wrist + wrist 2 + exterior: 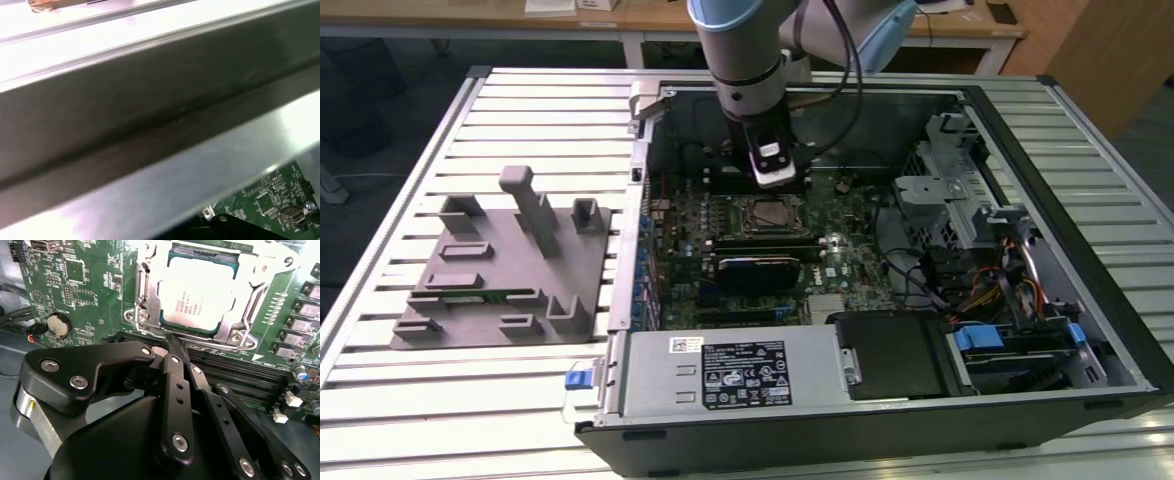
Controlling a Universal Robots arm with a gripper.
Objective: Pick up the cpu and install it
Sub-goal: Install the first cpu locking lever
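I am hovering my closed, empty gripper (172,342) beside the socket (150,315), where the cpu (197,295) is sitting: light, stiff, fragile; edges only.

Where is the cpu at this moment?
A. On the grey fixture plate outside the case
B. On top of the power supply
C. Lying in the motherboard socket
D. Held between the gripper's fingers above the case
C. In the second wrist view the cpu lies flat inside the metal frame of the socket, with the gripper just beside it.
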